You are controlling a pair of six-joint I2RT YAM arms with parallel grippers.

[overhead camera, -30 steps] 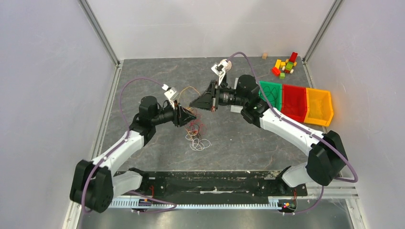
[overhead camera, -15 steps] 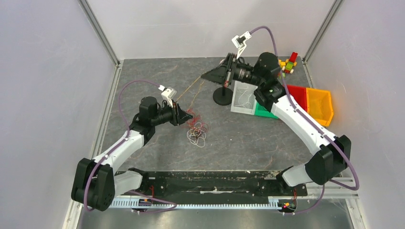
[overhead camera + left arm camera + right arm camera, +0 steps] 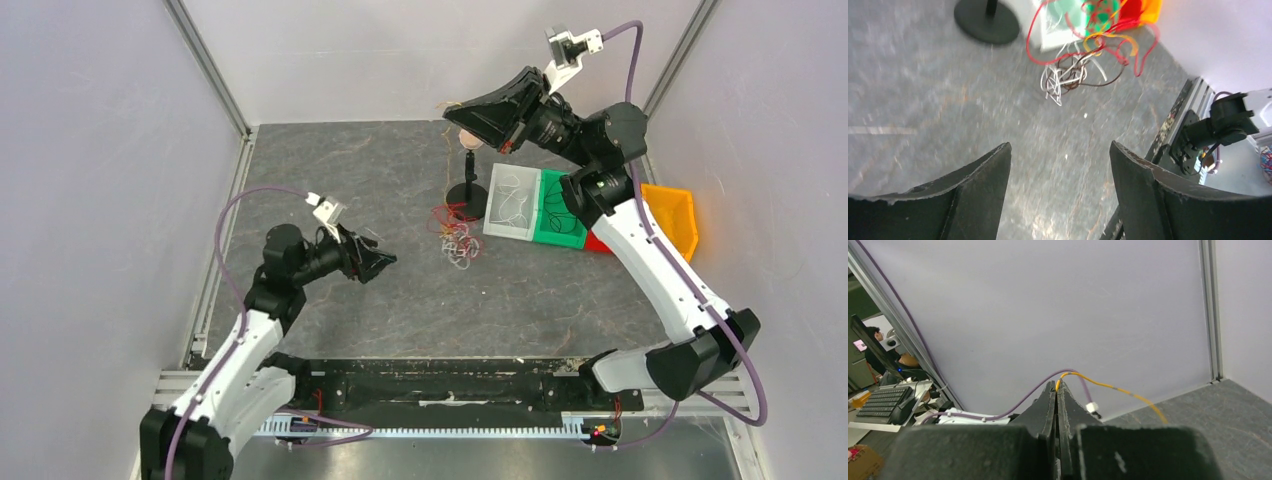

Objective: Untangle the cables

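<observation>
The black stand (image 3: 465,196), with its round base on the grey table (image 3: 330,170), is the landmark here. The cables (image 3: 456,241) hang in a loose knot over the table, on the base's near side. In the left wrist view the knot shows red, orange, white and dark brown loops, with 1 red loop curving close to the base.

The left gripper (image 3: 378,262) sits low, well apart from the stand on its near left. Its 2 fingers (image 3: 983,200) stand wide apart with only bare table between them, and they touch no strand. The knot hangs beyond their tips.

The right gripper (image 3: 450,112) is raised above and slightly left of the stand's top. Its 2 fingers are pressed together, clamped on 1 orange strand (image 3: 1128,392). Beyond the fingertips the strand arcs away toward the table, and a small white connector (image 3: 1092,407) on the left arm's cable shows far past the tips. In the top view the strand is very thin, but it seems to drop past the stand's post toward the knot.

Just right of the stand's base stands a clear bin (image 3: 512,202). A green bin (image 3: 560,200) touches its right side, and an orange bin (image 3: 672,215) is farther right.
</observation>
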